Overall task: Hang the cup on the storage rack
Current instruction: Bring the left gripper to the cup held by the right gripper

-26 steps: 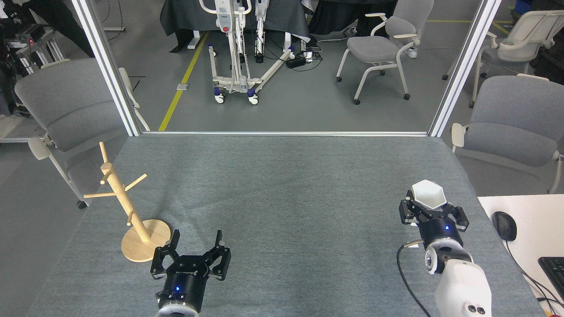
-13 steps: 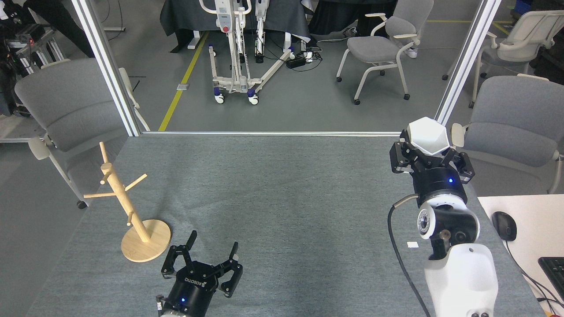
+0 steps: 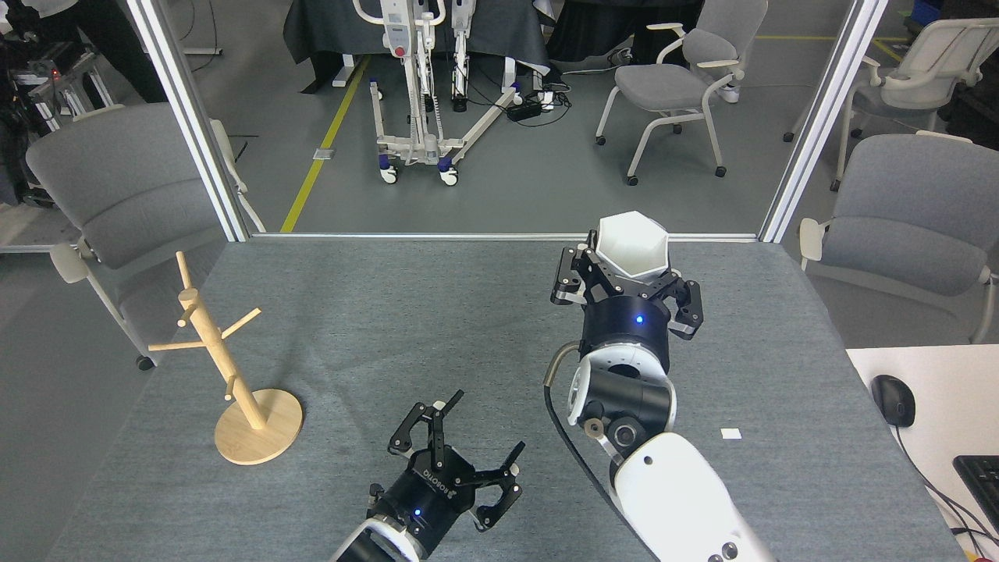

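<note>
The white hexagonal cup [image 3: 632, 247] is held up above the table's far middle, its mouth facing me, with my right gripper [image 3: 627, 275] shut on it from the near side. The wooden storage rack [image 3: 224, 363] stands at the table's left edge on its round disc base, its pegs bare. My left gripper [image 3: 478, 433] hovers low near the front middle of the table, fingers spread open and nothing between them. The cup's handle is hidden from me.
The grey felt table [image 3: 437, 336] ends at a metal rail along the far edge. A small white scrap [image 3: 730, 433] lies on the right. A white desk with a mouse [image 3: 893, 400] and keyboard [image 3: 982, 478] adjoins at the right. Grey chairs stand on both sides.
My right arm has swung left with the cup, from the table's right side to the far middle. My left gripper has shifted right, away from the rack's base.
</note>
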{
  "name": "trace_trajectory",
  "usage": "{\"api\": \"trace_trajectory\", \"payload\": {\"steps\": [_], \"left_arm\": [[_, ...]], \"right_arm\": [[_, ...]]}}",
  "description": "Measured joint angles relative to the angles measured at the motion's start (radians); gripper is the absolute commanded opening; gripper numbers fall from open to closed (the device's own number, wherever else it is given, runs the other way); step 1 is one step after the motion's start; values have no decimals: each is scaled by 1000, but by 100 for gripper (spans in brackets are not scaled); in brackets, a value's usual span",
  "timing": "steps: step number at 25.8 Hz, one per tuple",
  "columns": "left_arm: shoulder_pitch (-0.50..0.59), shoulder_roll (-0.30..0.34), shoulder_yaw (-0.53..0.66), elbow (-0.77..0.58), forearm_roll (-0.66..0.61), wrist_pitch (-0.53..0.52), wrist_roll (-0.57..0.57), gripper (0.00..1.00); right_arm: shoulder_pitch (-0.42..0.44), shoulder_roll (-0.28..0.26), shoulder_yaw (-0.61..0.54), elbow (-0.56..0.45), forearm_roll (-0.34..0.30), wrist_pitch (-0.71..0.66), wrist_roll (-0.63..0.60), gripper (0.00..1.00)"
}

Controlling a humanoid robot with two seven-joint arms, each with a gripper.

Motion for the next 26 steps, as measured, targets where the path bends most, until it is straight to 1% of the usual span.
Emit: {"api": "trace_trajectory", "payload": {"steps": [3, 5, 8, 10, 13, 19, 26], "left_arm": [[-93, -4, 0, 56, 6, -41, -33, 99], [-146, -5, 9, 88, 22, -79, -48, 99], [-199, -6, 28, 115, 64, -149, -82, 99], [-219, -6, 37, 122, 90, -194, -123, 99], [-240, -6, 42, 126, 124, -231, -157, 99], [-260, -6, 43, 137, 209, -295, -185, 99], [-295, -6, 42, 160, 286, -321, -231, 99]], "right_arm": [[3, 29, 55, 31, 34, 44, 32, 29], [9, 46, 90, 48, 43, 60, 51, 29], [11, 58, 125, 60, 49, 75, 77, 29], [11, 61, 135, 64, 50, 79, 87, 30], [12, 63, 141, 68, 50, 81, 93, 30], [14, 66, 154, 81, 43, 80, 98, 30], [12, 71, 183, 96, 40, 76, 120, 30]]}}
